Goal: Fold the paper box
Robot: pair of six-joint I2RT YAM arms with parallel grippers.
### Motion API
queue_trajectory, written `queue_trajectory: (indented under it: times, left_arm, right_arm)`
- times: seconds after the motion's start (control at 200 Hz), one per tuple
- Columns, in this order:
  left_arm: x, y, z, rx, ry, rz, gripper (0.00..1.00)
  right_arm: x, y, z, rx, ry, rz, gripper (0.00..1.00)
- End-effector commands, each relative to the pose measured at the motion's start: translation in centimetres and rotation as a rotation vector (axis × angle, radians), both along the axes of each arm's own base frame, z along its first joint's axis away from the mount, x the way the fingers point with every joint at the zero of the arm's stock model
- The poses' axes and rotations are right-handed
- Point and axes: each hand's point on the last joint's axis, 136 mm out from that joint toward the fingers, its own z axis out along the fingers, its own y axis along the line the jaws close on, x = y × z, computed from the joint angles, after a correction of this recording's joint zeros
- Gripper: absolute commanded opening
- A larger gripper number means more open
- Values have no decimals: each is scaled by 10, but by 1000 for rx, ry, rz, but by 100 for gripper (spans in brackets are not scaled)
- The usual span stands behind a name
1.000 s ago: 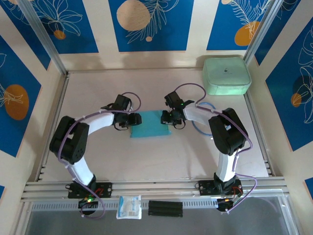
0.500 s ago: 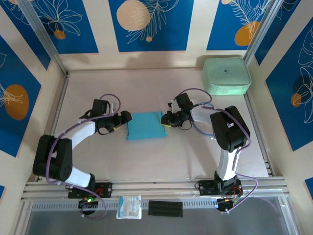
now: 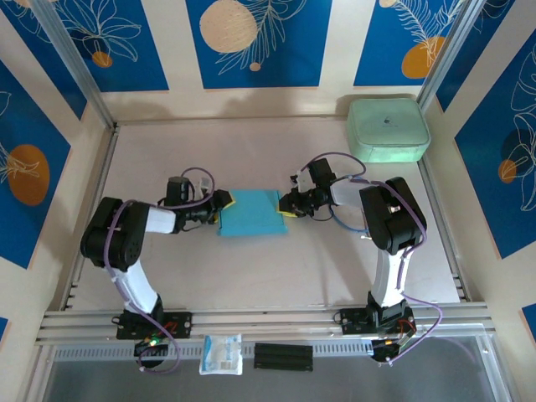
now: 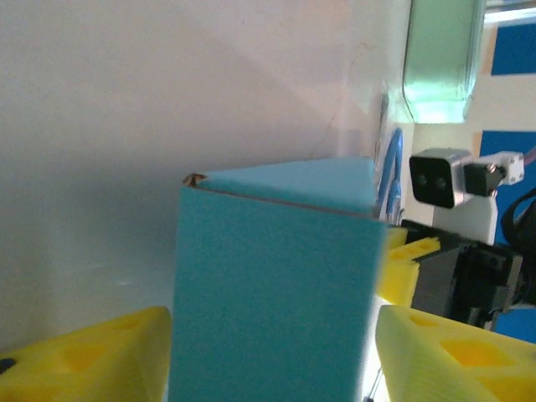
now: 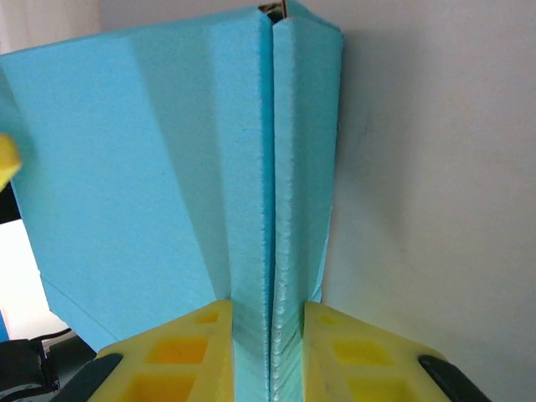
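We saw the paper box (image 3: 251, 213) lying mid-bench (image 3: 251, 276), light blue side up, btwn the two arms, long axis running left-right. The left end effector (image 3: 220, 209) sat at its left edge w/ the arm stretched low over the bench. The right end effector (image 3: 287, 204) sat at its right edge.

Left wrist view: the box (image 4: 268, 276) showed as a blue panel w/ a creased flap angling away behind it, filling the gap btwn the yellow fingers (image 4: 92, 356). Each finger was just beside a side edge of the card. We couldn't tell whether they pressed on it or only flanked it. Beyond the box were the other arm's wrist camera (image 4: 440, 177) and, far back, the mint-green case (image 4: 440, 63).

Right wrist view: the right end effector (image 5: 272, 314) was clamped on the box (image 5: 142, 167), w/ two layers of blue card pinched together btwn its yellow fingers (image 5: 180, 347) and the seam running straight up from the pinch. One layer spread wide to the left; the other was a narrow strip on the right.

Top view: the case sat in the far-right corner, well apart from the box. A small white packet (image 3: 221, 353) and a black block (image 3: 283, 356) lay on the strip near the arm bases.
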Motion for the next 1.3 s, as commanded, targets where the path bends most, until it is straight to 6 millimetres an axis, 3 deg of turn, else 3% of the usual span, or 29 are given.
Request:
queue_trajectory:
  times: [0.0, 0.12, 0.205, 0.445, 0.495, 0.58, 0.705, 0.8, 0.875, 0.98, 1.005, 1.136, 1.296]
  left_arm:
    - [1, -11, 23, -122, -50, -9, 55]
    - [-2, -10, 29, -115, -51, 0, 42]
    - [-5, -8, 35, -91, -47, 8, 35]
    - [-18, 11, 46, 75, 21, 61, 29]
    - [-21, 13, 49, 98, 42, 63, 29]
    - [-23, 17, 59, 124, 58, 73, 29]
    - [-21, 24, 77, 152, 31, 116, 29]
    - [-20, 28, 88, 170, 20, 136, 29]
    - [-20, 28, 93, 167, 24, 138, 28]
    - [-22, 27, 97, 137, 46, 154, 28]
    - [-23, 28, 98, 132, 47, 162, 27]
    - [-25, 33, 104, 129, 57, 208, 27]
    - [-30, 41, 107, 169, 77, 234, 27]
  right_arm:
    - [-17, -10, -25, -85, 91, 0, 24]
    - [-19, -4, -13, -95, 71, 10, 30]
    - [-17, -5, 4, -117, 30, -4, 41]
    - [-5, -40, 67, -235, -205, -147, 60]
    - [-10, -32, 89, -247, -323, -101, 69]
    - [-32, 1, 127, -290, -623, 70, 79]
    - [-75, 62, 163, -351, -1143, 350, 79]
    - [-110, 102, 157, -371, -1529, 596, 84]
    - [-112, 115, 137, -452, -1645, 680, 90]
    - [-100, 128, 123, -534, -1707, 722, 93]
    - [-95, 132, 124, -552, -1740, 709, 100]
    - [-51, 142, 130, -728, -1857, 580, 99]
    - [-19, 158, 129, -847, -1935, 510, 99]
